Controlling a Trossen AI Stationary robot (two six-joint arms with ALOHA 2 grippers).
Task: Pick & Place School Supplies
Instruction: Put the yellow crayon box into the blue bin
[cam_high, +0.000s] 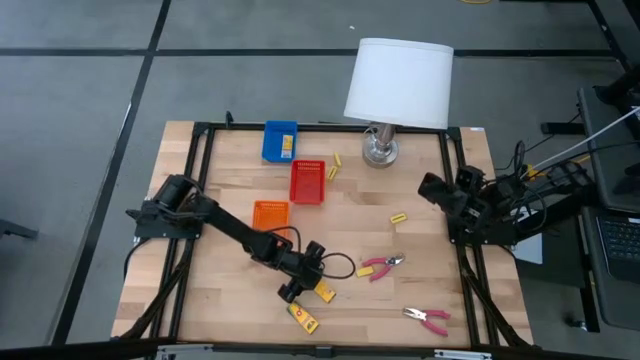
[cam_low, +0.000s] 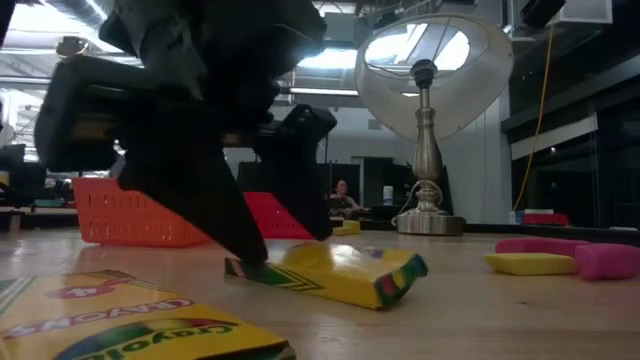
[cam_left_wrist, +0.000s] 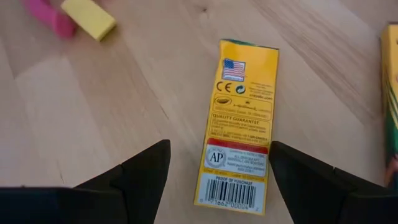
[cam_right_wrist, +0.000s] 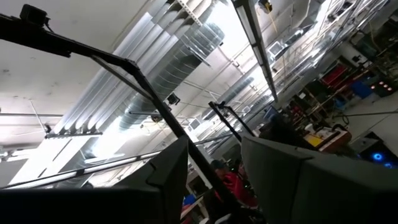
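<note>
Crayon box (cam_left_wrist: 239, 124) lies flat on the worktop (cam_left_wrist: 124, 93) between my left claw's (cam_left_wrist: 219, 167) wide-open fingers; it looks light and thin, so I'd pinch its long sides gently.

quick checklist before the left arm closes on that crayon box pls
1. Left gripper open: ok, both fingers spread wide.
2. Crayon box between the fingers: ok in the left wrist view, a finger on each long side.
3. Fingers down at box level: ok, the low view shows a fingertip at the table beside the box.
4. Neighbours clear: ok, the second crayon box lies apart, and the pink pliers are off to one side.
5. Drop-off open: ok, the orange tray has nothing over it but the left arm and its cable.
6. Right gripper out of the way: ok, moving by the table's right edge, aimed at the ceiling.
</note>
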